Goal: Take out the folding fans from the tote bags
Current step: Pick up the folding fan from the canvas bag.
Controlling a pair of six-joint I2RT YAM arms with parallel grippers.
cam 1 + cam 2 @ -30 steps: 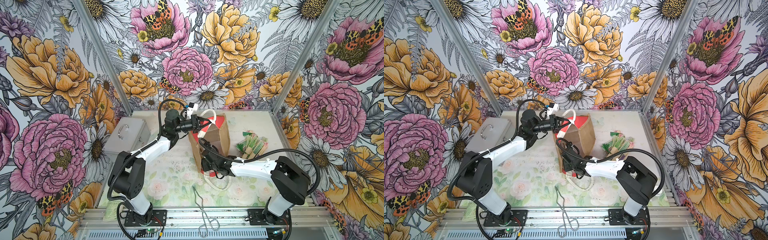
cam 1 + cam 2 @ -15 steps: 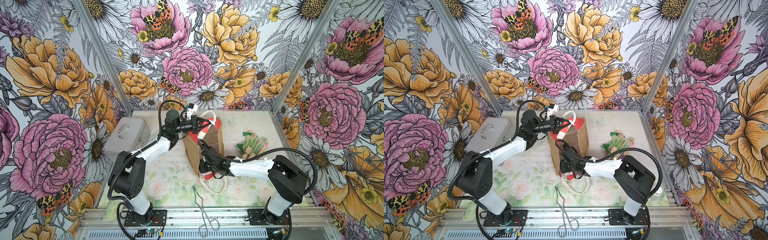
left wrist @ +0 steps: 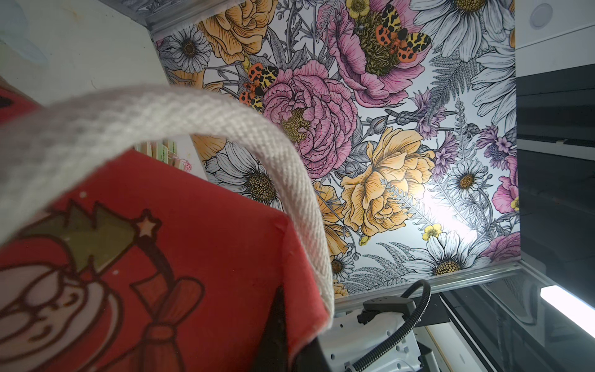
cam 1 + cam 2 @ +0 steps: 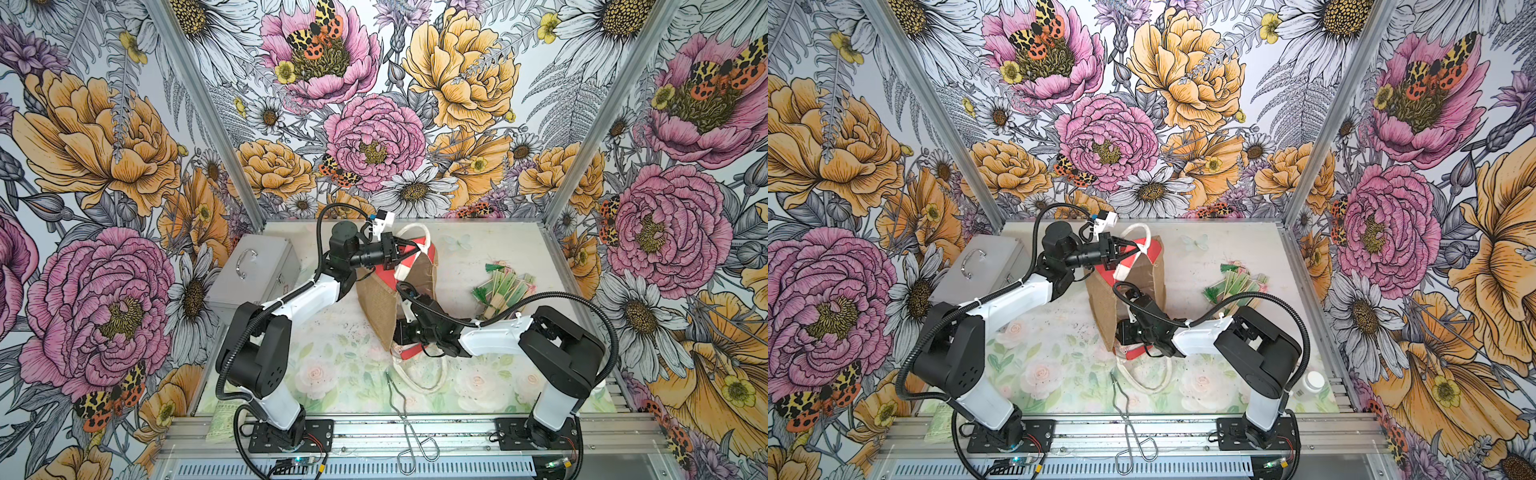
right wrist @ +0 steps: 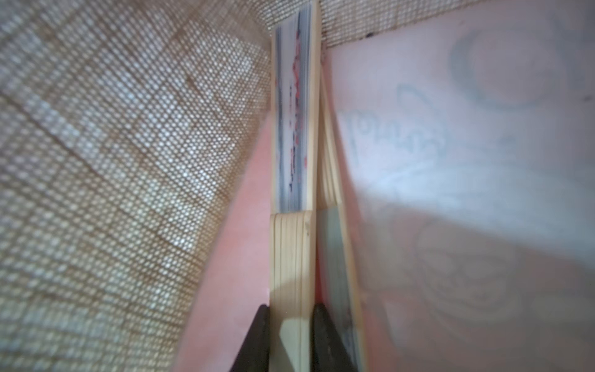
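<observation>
Script (image 5: 396, 135) on tote bag (image 4: 376, 307) lining illegible, left gripper (image 4: 409, 249) tight on its rim, right gripper (image 5: 289, 309) snug around folding fan (image 5: 291, 257).

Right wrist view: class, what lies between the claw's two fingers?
A closed folding fan, wooden slats between the fingers of the right claw, inside the tote bag. Only the right wrist view shows it.

In both top views the bag (image 4: 376, 305) hides the fingertips of your right gripper (image 5: 290, 335). Its wrist view cuts off the fan (image 5: 291, 257) at the gripped end, and the print (image 5: 402, 135) beside it is blurred.
</observation>
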